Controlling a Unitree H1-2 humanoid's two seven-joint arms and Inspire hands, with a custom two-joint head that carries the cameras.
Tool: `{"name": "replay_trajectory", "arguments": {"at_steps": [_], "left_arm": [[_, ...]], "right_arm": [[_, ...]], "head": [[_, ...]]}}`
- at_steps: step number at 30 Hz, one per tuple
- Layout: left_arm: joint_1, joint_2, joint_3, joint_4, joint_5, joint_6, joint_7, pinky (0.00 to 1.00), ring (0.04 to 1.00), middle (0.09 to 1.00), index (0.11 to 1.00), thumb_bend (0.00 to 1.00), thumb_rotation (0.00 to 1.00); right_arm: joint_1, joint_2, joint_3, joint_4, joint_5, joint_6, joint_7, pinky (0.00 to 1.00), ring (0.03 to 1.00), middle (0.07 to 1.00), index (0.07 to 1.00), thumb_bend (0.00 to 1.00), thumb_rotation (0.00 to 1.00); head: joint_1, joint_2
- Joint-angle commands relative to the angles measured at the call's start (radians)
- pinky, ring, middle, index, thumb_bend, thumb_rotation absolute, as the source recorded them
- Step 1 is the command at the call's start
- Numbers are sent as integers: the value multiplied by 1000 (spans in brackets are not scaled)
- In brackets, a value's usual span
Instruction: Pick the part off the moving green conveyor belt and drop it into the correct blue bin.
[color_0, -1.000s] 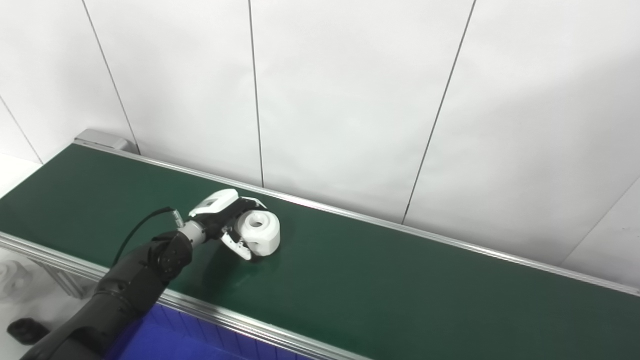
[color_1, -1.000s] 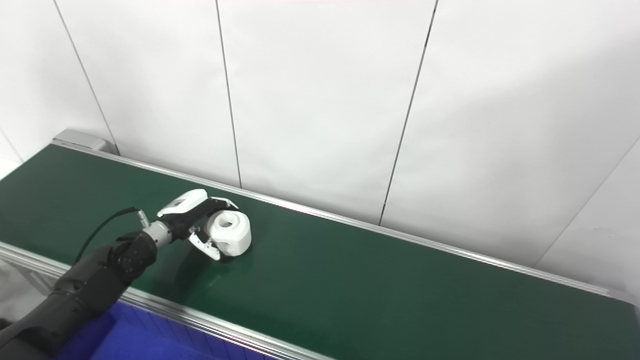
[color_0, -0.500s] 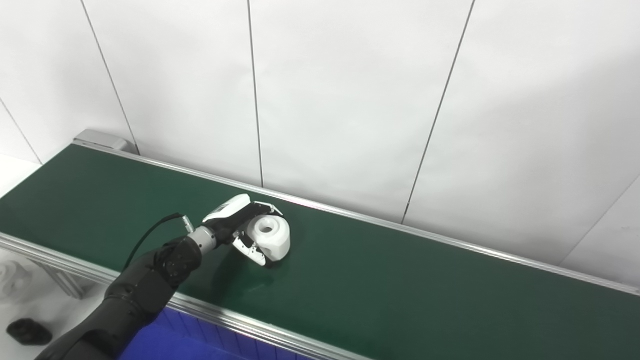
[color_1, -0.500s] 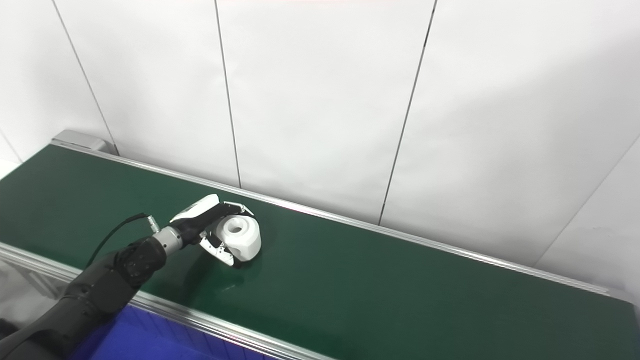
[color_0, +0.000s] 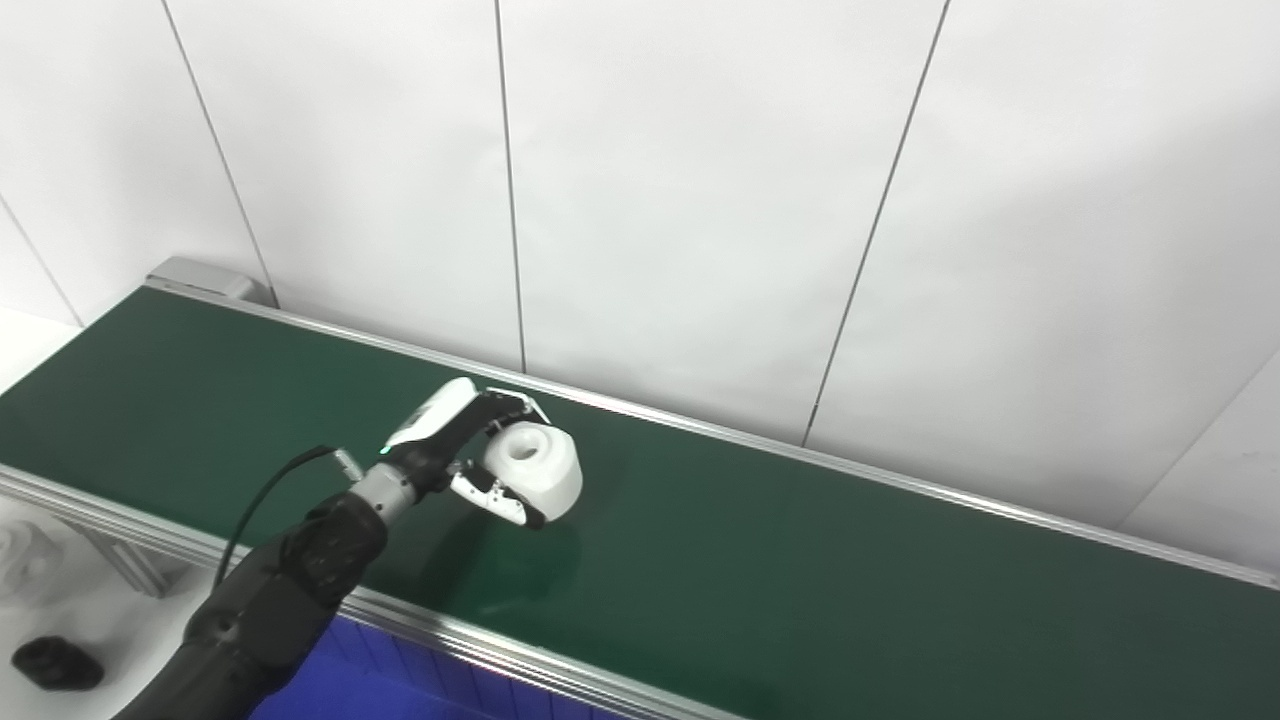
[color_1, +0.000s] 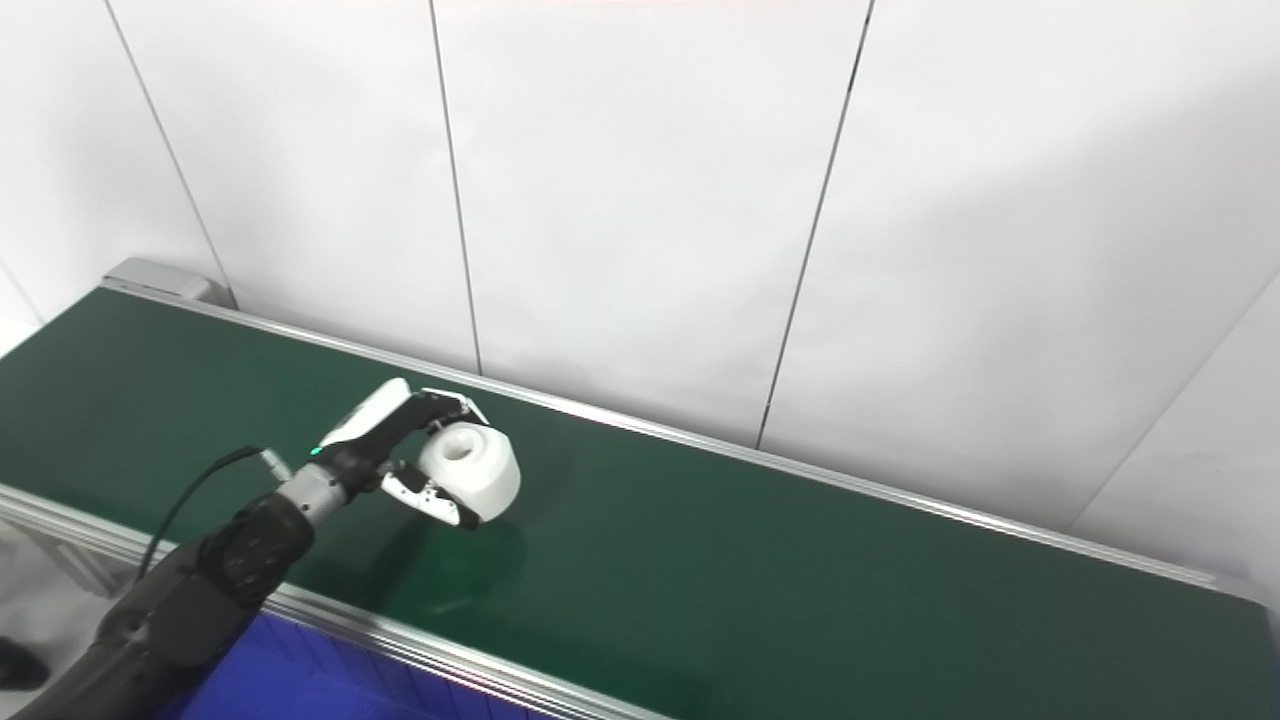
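Watching the left eye view, I am seeing my left hand (color_0: 470, 455) wrapping its fingers (color_0: 505, 405) around the white part (color_0: 535, 470), thumb underneath, so the part is being pinched from both sides. The part is hanging just above the green conveyor belt (color_0: 800, 570), its shadow lying apart below it; I judge the lift is under way. A strip of the blue bin (color_0: 340, 690) is showing at the bottom edge, on my side of the belt.

Turning to the right eye view, I am finding the same hold, the part's hole (color_1: 458, 452) facing up. My right hand is not appearing in either view.
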Motion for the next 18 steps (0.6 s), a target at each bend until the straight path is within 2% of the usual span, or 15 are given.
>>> {"name": "replay_trajectory", "arguments": {"at_steps": [1,3,4,6,7,10,11,15,18], "left_arm": [[36,41,39,-93,-50,-27,8,427,431,496,516,504,0],[98,50,69,-180,-72,-26,1,375,398,490,534,500,0],[124,54,79,-211,-90,-26,-5,384,400,491,534,500,0],[178,64,94,-262,-120,-27,-10,408,408,495,533,500,0],[204,70,100,-285,-137,-27,-15,404,405,498,534,500,0],[265,83,107,-331,-176,-27,-28,438,416,498,533,500,0],[295,84,110,-349,-197,-27,-36,440,417,498,533,500,0],[384,83,116,-395,-246,-27,-65,467,426,505,523,501,0],[446,65,121,-408,-258,-27,-71,494,456,501,501,503,0]], "right_arm": [[11,10,6,-53,0,-24,8,773,840,863,960,685,335],[16,7,8,-66,10,-24,15,761,837,868,961,677,322],[19,5,9,-72,15,-21,20,774,838,869,962,672,318],[27,5,9,-96,16,-4,29,780,841,871,964,674,334],[33,5,7,-111,13,4,32,779,838,868,963,673,340],[49,2,4,-148,12,23,43,801,839,868,955,680,341],[57,-1,0,-166,11,36,48,801,839,868,955,680,341],[76,-11,-9,-223,6,76,63,814,839,862,945,697,339],[80,-15,-19,-251,7,100,72,775,822,851,936,709,336]], "head": [[-17,32],[-41,64],[-41,64],[-63,98],[-79,128],[-91,148],[-102,177],[-117,213],[-116,241]]}}
